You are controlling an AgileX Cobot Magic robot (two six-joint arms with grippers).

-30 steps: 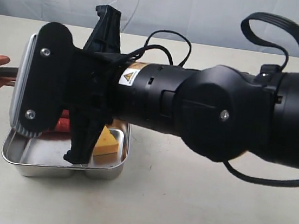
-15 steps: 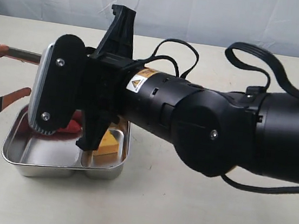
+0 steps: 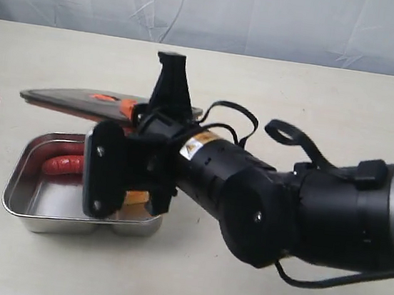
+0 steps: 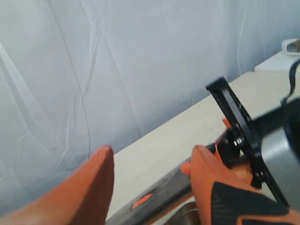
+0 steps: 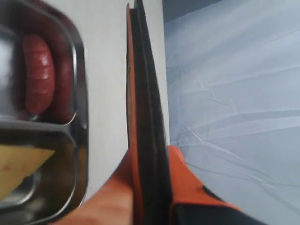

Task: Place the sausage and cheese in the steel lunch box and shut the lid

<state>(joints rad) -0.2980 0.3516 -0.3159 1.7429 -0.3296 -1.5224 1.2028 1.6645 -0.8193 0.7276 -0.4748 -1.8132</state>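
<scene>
sausage, cheese in steel lunch box. right gripper clamped on lid, left gripper spread, empty. next: lower lid square over box.

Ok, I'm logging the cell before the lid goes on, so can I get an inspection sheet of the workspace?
Surface: plain beige table.
Job's things: sausage and cheese lie in separate compartments of the steel lunch box; lid held off the box, not seated.
Clutter: a white object at the far right edge of the left wrist view.
Grippers: right gripper shut on the lid's edge; left gripper open, fingers apart, holding nothing.
Cables: black cable loops on the right arm.
Surroundings: wrinkled pale backdrop cloth.
</scene>
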